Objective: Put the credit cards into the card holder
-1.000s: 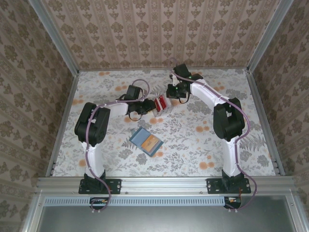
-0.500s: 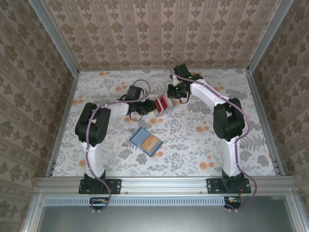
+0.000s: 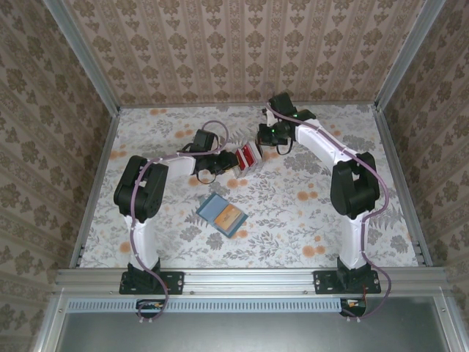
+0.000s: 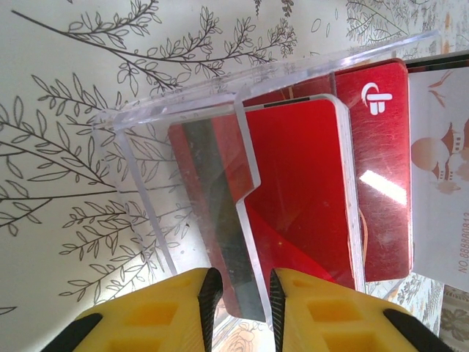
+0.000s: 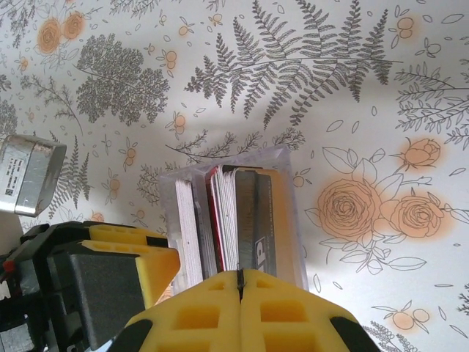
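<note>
Gripping clear stand (image 4: pixel 183 117) w/ L pincer (image 4: pixel 240 308); R pincer (image 5: pixel 239 293) closed at red cards (image 5: pixel 214 220); white card (image 4: pixel 440 169) reads "NO.8888…"

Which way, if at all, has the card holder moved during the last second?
It has moved a little to the right. The card holder lies on the same leaf print of the table, equally far from the front rail.

**Both arms reaching to mid-table, grippers close together**

left arm (image 3: pixel 139 194): elbow folded, forearm running right across the table. left gripper (image 4: pixel 240 282): yellow fingers (image 4: pixel 176 308) a narrow gap apart, pinching the edge of a clear stand (image 4: pixel 139 176).

right arm (image 3: pixel 352 183): arched up, then back toward centre. right gripper (image 5: pixel 239 279): fully closed, fingers pressed flat together, just beside the left gripper.
</note>
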{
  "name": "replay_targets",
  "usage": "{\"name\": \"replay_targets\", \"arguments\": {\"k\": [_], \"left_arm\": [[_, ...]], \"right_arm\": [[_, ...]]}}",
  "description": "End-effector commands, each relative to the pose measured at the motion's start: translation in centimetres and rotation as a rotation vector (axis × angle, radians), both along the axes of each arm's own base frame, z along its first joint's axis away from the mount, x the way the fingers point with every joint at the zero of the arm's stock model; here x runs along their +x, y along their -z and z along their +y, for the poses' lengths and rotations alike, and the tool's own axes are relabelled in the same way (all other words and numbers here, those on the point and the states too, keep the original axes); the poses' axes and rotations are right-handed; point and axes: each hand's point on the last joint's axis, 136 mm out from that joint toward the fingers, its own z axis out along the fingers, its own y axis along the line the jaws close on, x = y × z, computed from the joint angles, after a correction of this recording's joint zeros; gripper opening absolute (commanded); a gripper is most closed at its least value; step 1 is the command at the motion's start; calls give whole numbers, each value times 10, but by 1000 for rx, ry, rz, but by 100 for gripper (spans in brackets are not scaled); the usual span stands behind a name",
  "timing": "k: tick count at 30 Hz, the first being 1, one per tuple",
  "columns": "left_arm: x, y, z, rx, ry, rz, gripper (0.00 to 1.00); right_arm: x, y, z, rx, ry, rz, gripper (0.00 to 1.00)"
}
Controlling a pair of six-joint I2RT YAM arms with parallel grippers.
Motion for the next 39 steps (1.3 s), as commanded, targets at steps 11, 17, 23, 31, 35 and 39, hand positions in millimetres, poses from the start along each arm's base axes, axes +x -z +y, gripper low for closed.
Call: {"name": "replay_targets", "arguments": {"k": [11,17,23,31,35,39], "left_arm": [[-15,-51,12,19,-18,-79,50],[-15,-82,11,-71,-37,-145,62],[-14,-121,-7,-299,-8,-221,62],[-17,-170,-21,-522,47,-325,63],[-17,-174,-23,-543,51,-320,62],[-15,-177,-25,-581,54,-316,62]], "right_arm": [[-2,-32,-4,31,-3,-70,1],[-7,-59,-5,58,-5,-113,1],[-14,-89,1,142,-20,-144,1],[-21,-112,9,303,-35,-142,1],[-24,-121,12,393,-46,-128,1],[-27,-131,17,483,-62,-114,1]]}}
